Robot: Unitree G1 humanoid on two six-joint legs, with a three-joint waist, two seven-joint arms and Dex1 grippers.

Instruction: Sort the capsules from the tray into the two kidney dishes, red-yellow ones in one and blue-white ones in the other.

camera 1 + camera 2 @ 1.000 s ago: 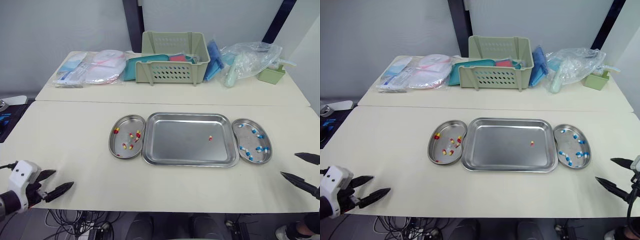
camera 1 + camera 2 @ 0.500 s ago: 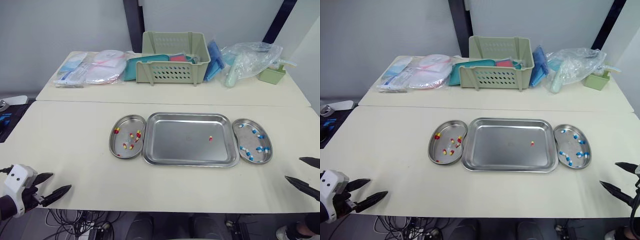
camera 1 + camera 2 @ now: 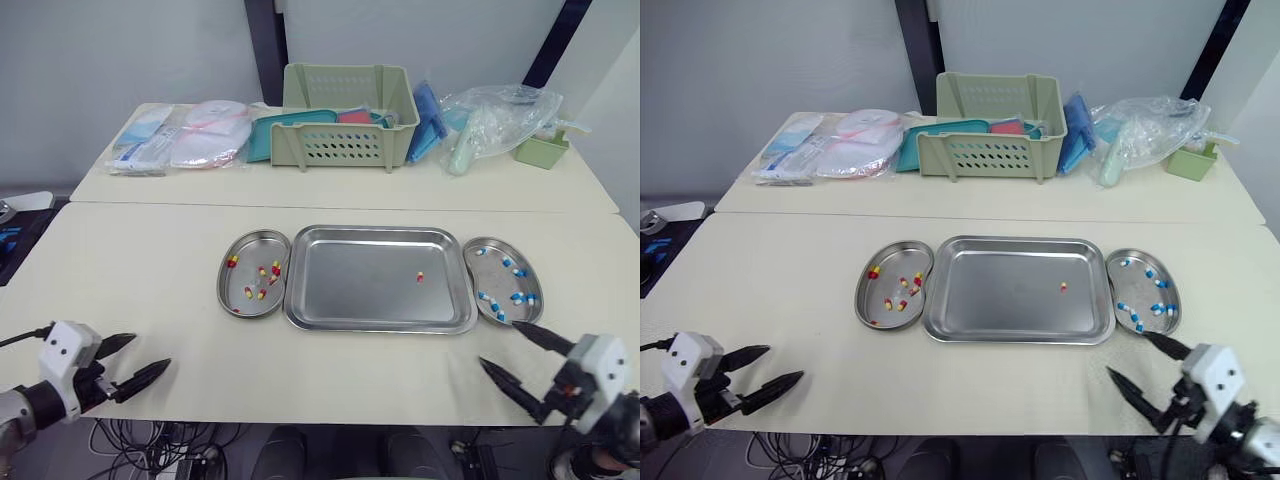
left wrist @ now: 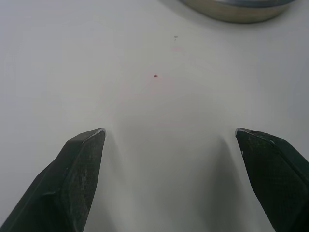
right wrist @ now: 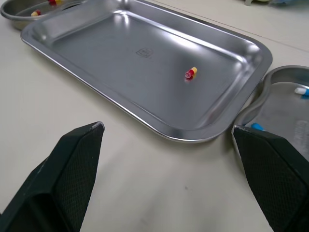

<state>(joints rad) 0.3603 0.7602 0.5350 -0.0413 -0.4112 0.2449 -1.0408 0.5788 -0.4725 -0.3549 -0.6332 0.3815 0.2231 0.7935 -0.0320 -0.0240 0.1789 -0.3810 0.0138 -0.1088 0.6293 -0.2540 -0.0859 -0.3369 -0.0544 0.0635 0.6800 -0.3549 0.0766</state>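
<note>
The right pincer (image 3: 498, 344) has swung in from the right edge of the frame to the lower right. Its fingers are wide apart and empty, hanging just off the near right corner of the tray (image 3: 300, 318). The left pincer (image 3: 152, 350), also spread and empty, has crept slightly inward at the lower left over bare worktop (image 3: 150, 270).

Nothing in the steelware has moved. One red-yellow capsule (image 3: 421, 277) lies alone, right of centre in the tray. The left kidney dish (image 3: 245, 250) holds red-yellow ones and the right kidney dish (image 3: 495, 280) holds blue-white ones. The right arm appears to be lining up for that last capsule, so the sort looks nearly done.

One right finger crosses the near end of the right dish, so anything beneath it is hidden. In the right wrist view that dish is cut off. The capsules in both dishes are too small to count surely.
</note>
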